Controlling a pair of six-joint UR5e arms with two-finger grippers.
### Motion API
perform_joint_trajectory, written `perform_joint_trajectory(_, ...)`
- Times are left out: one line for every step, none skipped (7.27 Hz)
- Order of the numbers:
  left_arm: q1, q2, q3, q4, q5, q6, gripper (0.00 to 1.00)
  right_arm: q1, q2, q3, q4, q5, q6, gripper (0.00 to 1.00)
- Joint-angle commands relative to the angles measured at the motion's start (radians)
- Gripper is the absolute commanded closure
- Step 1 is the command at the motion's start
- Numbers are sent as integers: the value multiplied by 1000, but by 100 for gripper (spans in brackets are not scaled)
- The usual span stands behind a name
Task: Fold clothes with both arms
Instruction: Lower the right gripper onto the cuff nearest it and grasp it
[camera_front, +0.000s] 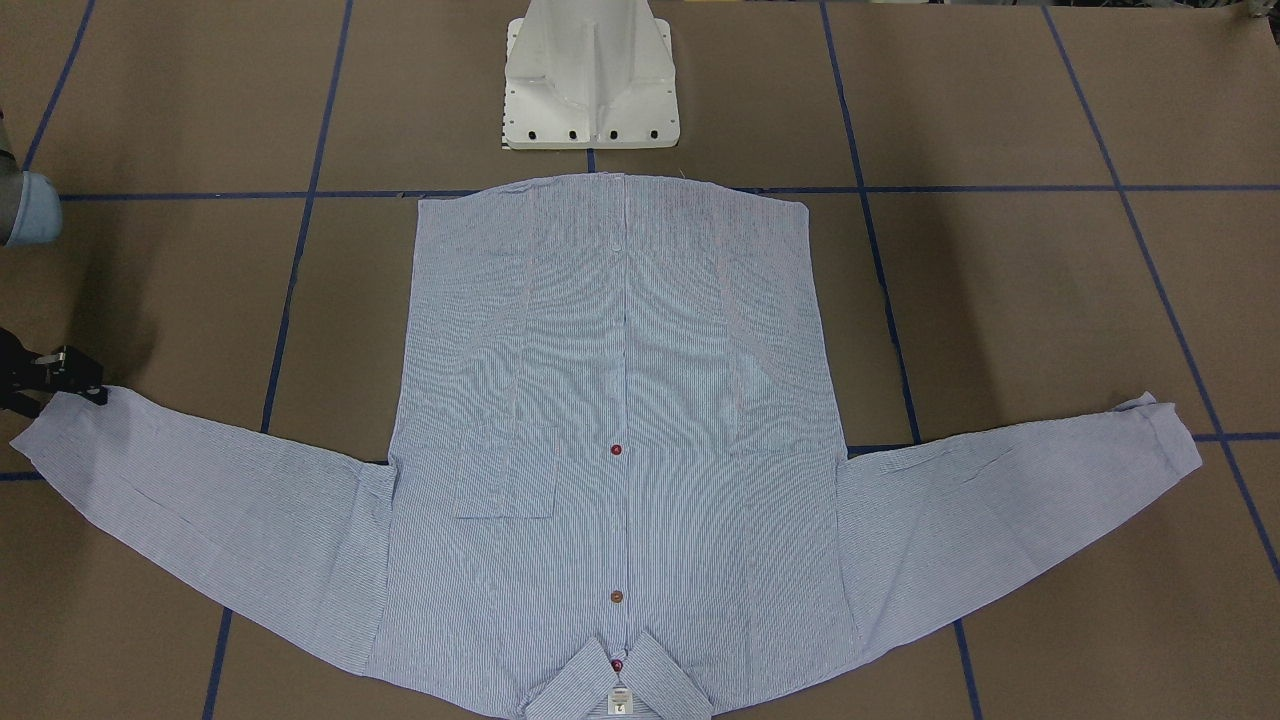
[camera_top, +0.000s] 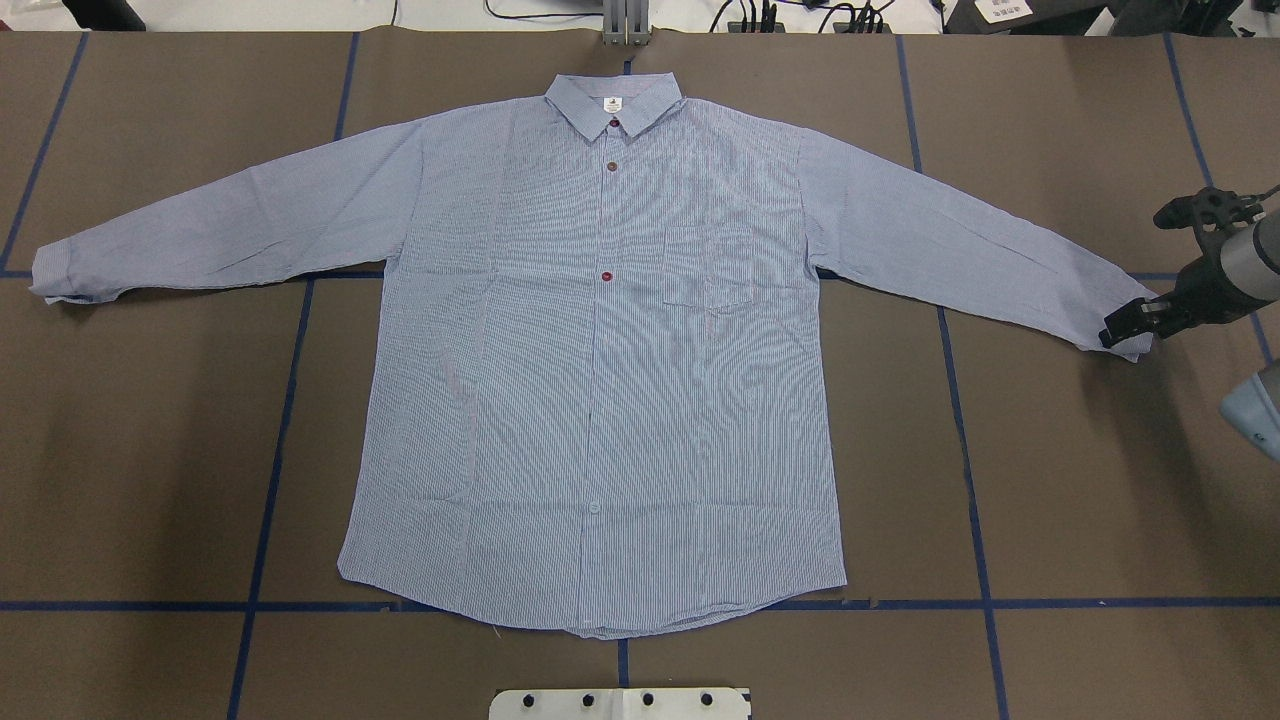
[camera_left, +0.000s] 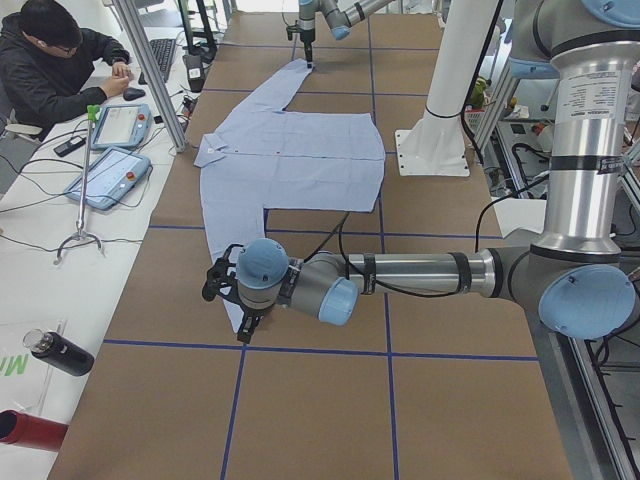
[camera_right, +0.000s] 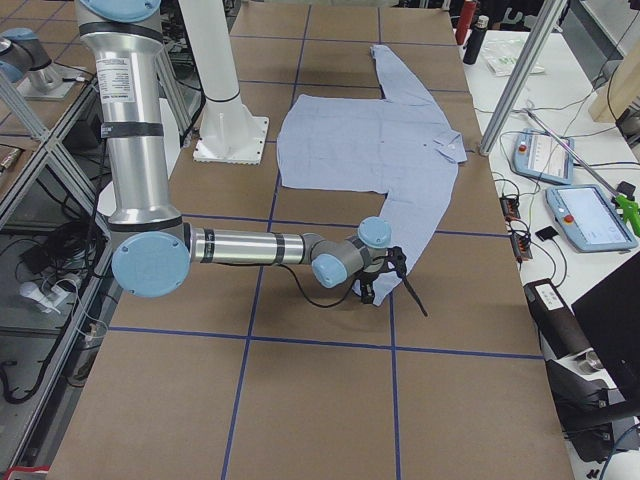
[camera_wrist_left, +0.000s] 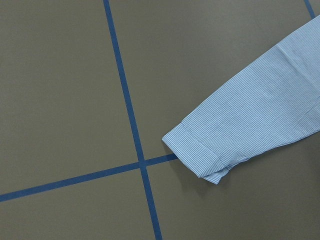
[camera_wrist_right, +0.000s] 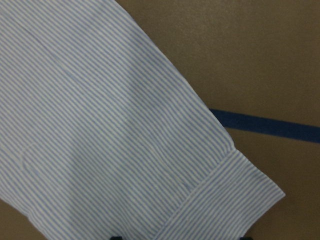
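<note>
right gripper (camera_top: 1122, 328): jaws look spread. in the right wrist view two dark tips sit well apart at the bottom edge, with the right cuff (camera_wrist_right: 225, 200) lying ahead of them. the tips are at the cuff's end corner, touching or just shy of it. no cloth is lifted, so there's no pinch that i can see.

left gripper (camera_left: 240, 325): seen only from the side camera, so i cannot tell how its jaws stand. its wrist view shows no fingers, only the left cuff (camera_wrist_left: 197, 150) flat beside a crossing of blue tape lines (camera_wrist_left: 125, 100), right of centre.

shirt (camera_top: 600, 350): front up, buttoned, flat on the table (camera_top: 1050, 480). collar (camera_top: 613, 100) is at the far side, hem near the white base (camera_front: 590, 80), and the sleeves are spread out to either side.

step in hand (judgement): taking both cuffs for the first sleeve fold. nothing is folded yet.

to do it well:
- bite the doubled cuff band, in from the corner, through both layers.
- centre the left gripper over its cuff before coming down.
- lift low and carry both sleeves inward together, so the body panel isn't dragged.

materials:
- cloth is thin, limp weave, a fine white stripe on light blue, with faint creases. it should drape and sag.
- cuff band is stitched and stiffer, with square corners.
- chest pocket (camera_top: 705, 265) is a flat patch.
- dark red button (camera_top: 606, 275) is small, round and hard.
- table cover is matte brown and likely gives little slip.
</note>
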Motion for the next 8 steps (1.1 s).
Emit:
perform_joint_trajectory(-1,0,-1,1,0,0,1,1,-3,4,-6,1,2,23)
perform_joint_trajectory(-1,0,-1,1,0,0,1,1,0,9,-7,2,11,35)
perform_joint_trajectory(-1,0,-1,-1,0,0,1,1,8,10,-9,10,16,47)
perform_joint_trajectory(-1,0,1,1,0,-2,1,0,10,9,-9,11,18,56)
perform_joint_trajectory(-1,0,1,1,-2,-2,1,1,8,9,-9,11,19,62)
perform_joint_trajectory(-1,0,1,1,0,-2,1,0,8,3,-9,11,19,65)
perform_joint_trajectory(-1,0,-2,-1,-2,-11,1,1,5,7,-9,11,19,65)
perform_joint_trajectory(1,0,-1,-1,-2,-12,1,1,-1,10,-9,13,19,69)
